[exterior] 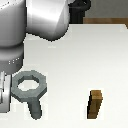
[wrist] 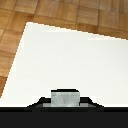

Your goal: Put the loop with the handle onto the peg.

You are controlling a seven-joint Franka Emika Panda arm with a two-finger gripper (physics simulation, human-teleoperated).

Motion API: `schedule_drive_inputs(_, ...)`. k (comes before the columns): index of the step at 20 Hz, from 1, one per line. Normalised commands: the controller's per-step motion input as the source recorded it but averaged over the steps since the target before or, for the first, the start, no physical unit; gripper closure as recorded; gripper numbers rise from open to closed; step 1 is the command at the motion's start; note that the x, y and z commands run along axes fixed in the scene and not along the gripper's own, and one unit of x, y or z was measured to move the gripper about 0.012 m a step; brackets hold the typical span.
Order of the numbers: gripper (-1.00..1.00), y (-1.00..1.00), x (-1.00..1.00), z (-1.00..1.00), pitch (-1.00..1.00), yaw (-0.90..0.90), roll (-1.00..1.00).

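The gripper is showing only in part in each view, so whether it is open or closed cannot be told; only the robot arm (exterior: 30, 25) is filling the exterior view's upper left. The loop with the handle (exterior: 30, 89) is lying flat on the white table (exterior: 85, 60) just below the arm, handle pointing toward the near edge. A brown block (exterior: 96, 104) is standing well apart from the loop, toward the exterior view's right. The peg is this brown block. Judged from this, descending squarely over the handle is mattering most, keeping the ring level for later threading.
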Motion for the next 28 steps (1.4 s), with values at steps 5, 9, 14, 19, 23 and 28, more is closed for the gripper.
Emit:
schedule_drive_inputs(5, 1.0, 0.0, 0.0, -0.2, 0.0, 0.0, 0.0)
schedule_drive_inputs(9, 1.0, 0.0, 0.0, -0.25, 0.0, 0.0, 0.0)
schedule_drive_inputs(14, 1.0, 0.0, 0.2, -0.6, 0.0, 0.0, 0.0)
schedule_drive_inputs(19, -1.0, 0.0, 0.0, -0.2, 0.0, 0.0, 0.0)
schedule_drive_inputs(23, -1.0, 0.0, 0.0, 0.0, 0.0, 0.0, 0.0)
schedule_drive_inputs(28, -1.0, 0.0, 0.0, 0.0, 0.0, 0.0, 0.0)
